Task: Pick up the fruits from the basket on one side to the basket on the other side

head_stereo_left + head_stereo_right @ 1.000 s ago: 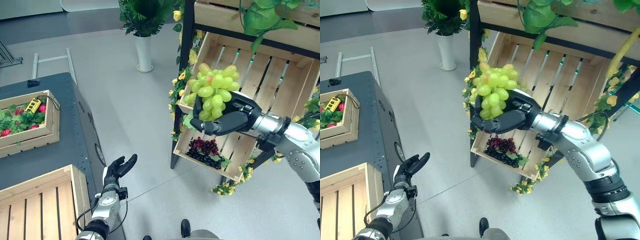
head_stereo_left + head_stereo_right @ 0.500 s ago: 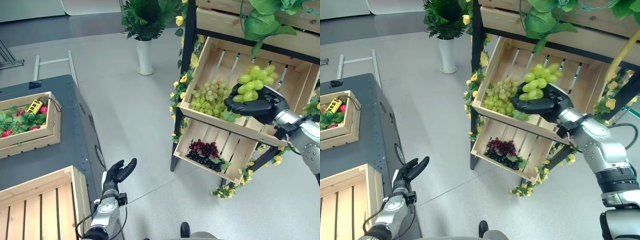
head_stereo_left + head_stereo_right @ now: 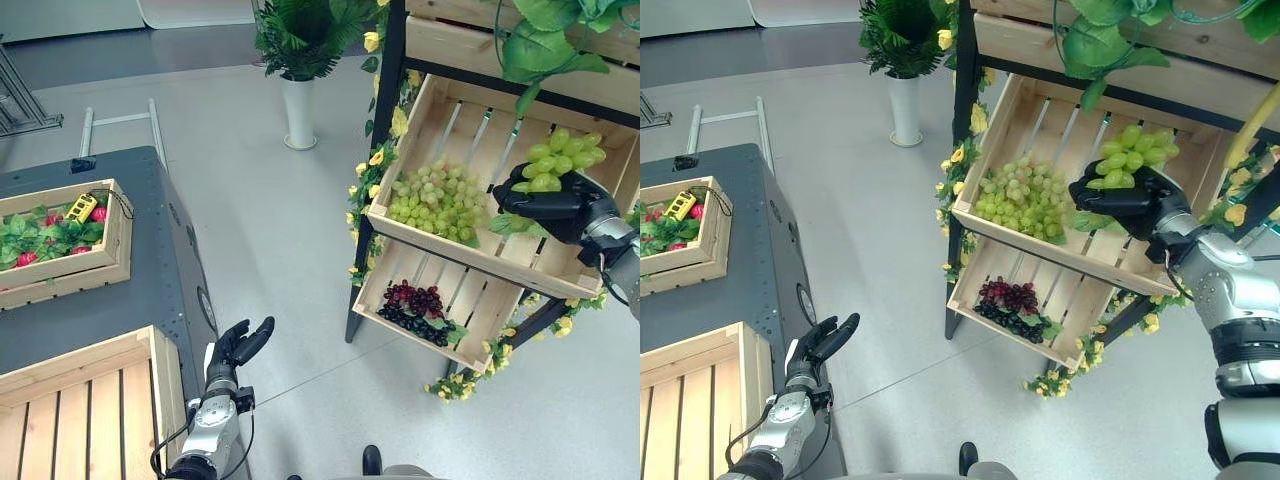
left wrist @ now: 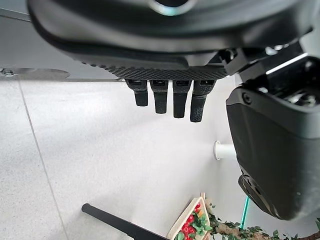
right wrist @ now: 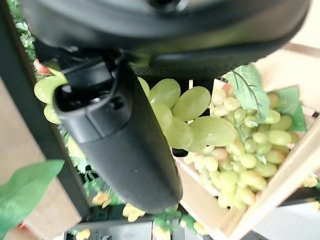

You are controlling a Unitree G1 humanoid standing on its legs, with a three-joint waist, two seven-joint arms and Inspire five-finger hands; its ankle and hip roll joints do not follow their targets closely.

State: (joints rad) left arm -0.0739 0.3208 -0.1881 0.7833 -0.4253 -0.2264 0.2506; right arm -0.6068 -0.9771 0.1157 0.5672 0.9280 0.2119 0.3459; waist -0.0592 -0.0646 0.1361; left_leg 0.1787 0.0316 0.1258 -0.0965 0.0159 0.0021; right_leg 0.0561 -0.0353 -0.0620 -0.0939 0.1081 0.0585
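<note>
My right hand holds a bunch of bright green grapes above the right part of the upper wooden crate on the shelf rack; its fingers and thumb curl round the bunch. A paler green grape bunch lies in that crate's left part. Dark purple grapes lie in the lower crate. My left hand hangs low beside the dark table, fingers straight and holding nothing.
A dark table at the left carries a crate of red fruit and leaves and an empty slatted crate. A white vase with a plant stands on the floor behind. Yellow flowers and leaves trim the rack.
My right hand has carried the bright green bunch further right and slightly down over the upper crate. The left hand has stayed put. The camera has shifted a little.
</note>
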